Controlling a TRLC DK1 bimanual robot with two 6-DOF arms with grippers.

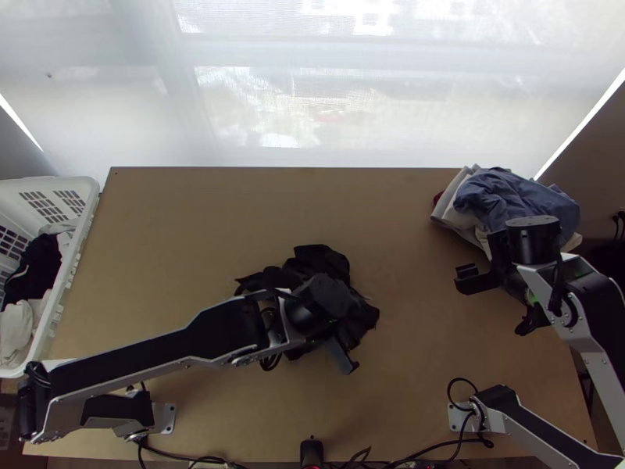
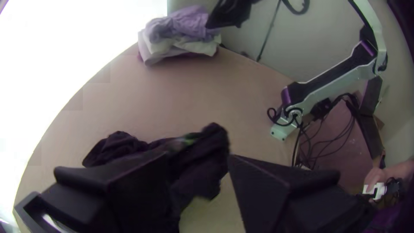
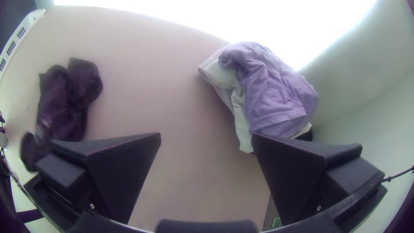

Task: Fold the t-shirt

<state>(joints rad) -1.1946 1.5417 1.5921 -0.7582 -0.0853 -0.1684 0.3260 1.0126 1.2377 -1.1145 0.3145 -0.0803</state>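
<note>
One dark shirt (image 1: pixel 322 260) lies bunched on the worktop (image 1: pixel 180 227). Over it, the left pincer (image 1: pixel 337 344) stands about half open, gripping nothing; the right pincer (image 1: pixel 498 301), wide open and empty, hangs near the clothes pile (image 1: pixel 504 195) at the far right corner.

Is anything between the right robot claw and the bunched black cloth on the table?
Nothing visible stands on the table between the right gripper and the black cloth; the blue-and-white clothes pile lies off that line. The left gripper hangs over the cloth, though, and might get in the way.
</note>
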